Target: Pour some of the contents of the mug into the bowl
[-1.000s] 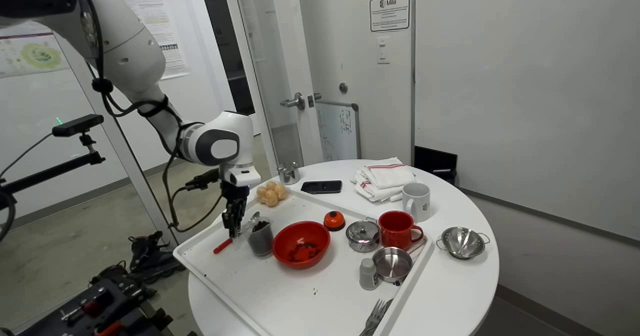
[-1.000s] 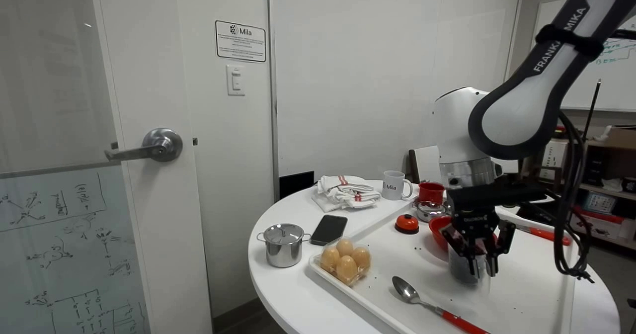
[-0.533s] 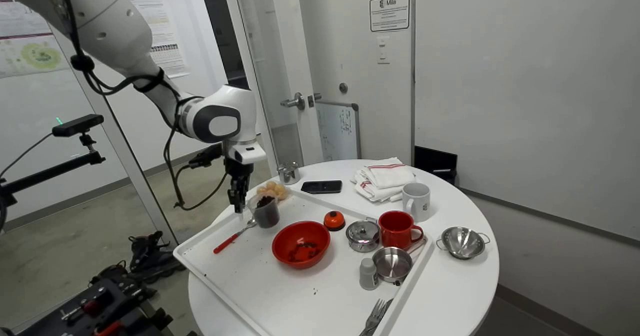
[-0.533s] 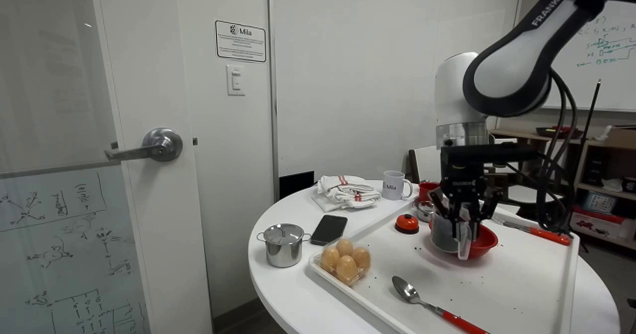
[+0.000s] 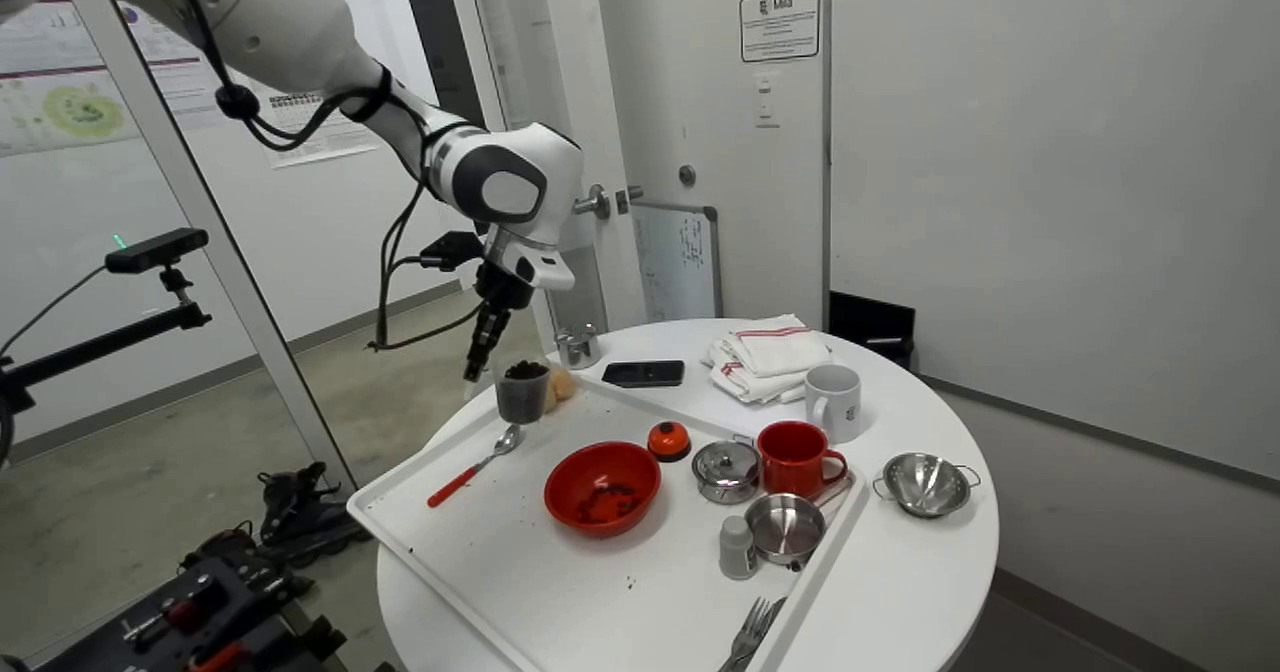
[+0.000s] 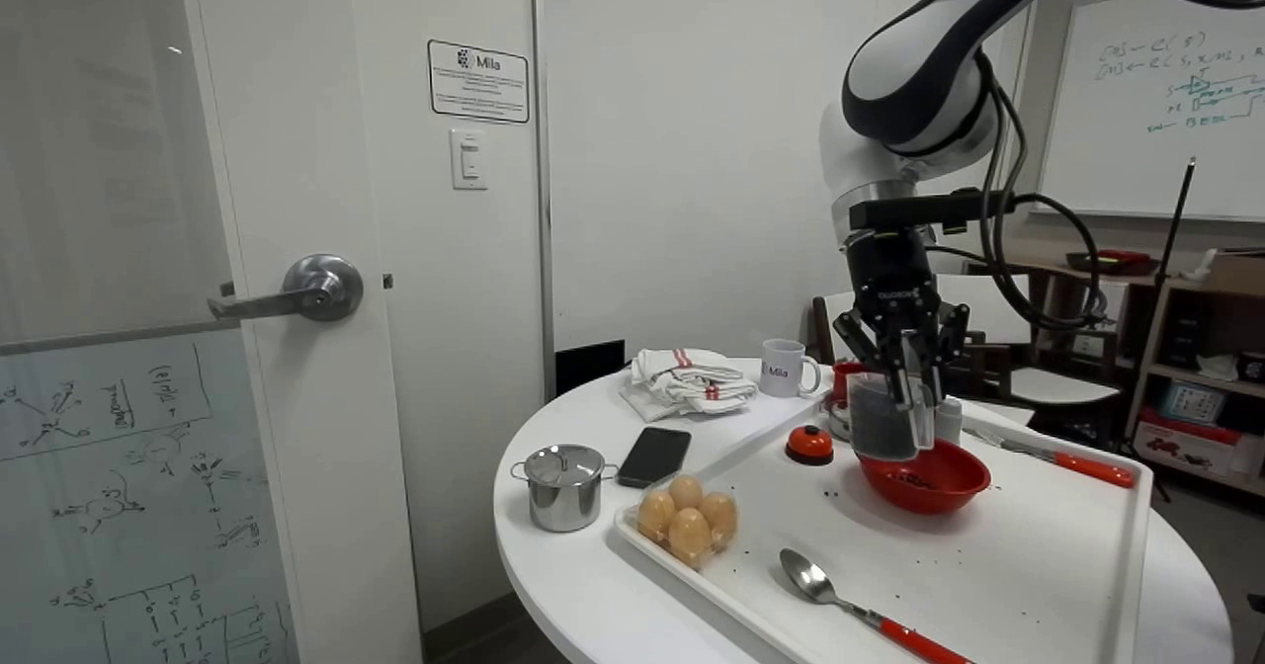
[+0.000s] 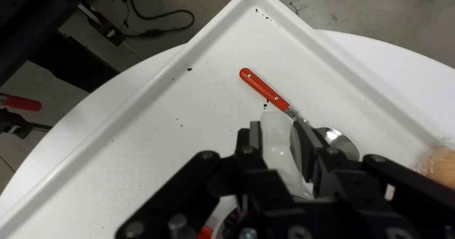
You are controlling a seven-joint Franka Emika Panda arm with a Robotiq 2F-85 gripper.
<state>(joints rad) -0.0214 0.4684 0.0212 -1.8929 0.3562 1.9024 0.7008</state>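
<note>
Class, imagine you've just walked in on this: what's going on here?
A Franka robot arm has its gripper closed on the translucent handle of a small dark grey mug, holding it roughly upright, clear of the white tray. Dark, lumpy contents show at the mug's mouth. Dark bits also lie in the wide red bowl and specks dot the tray, so some has probably been poured already.

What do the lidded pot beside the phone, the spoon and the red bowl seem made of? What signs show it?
Lidded pot: polished metal, probably stainless steel, given its bright reflections.
Spoon: shiny metal head, from its glint; red handle perhaps plastic, smooth and riveted.
Red bowl: smooth, soft sheen; maybe plastic, coated metal possible.
</note>
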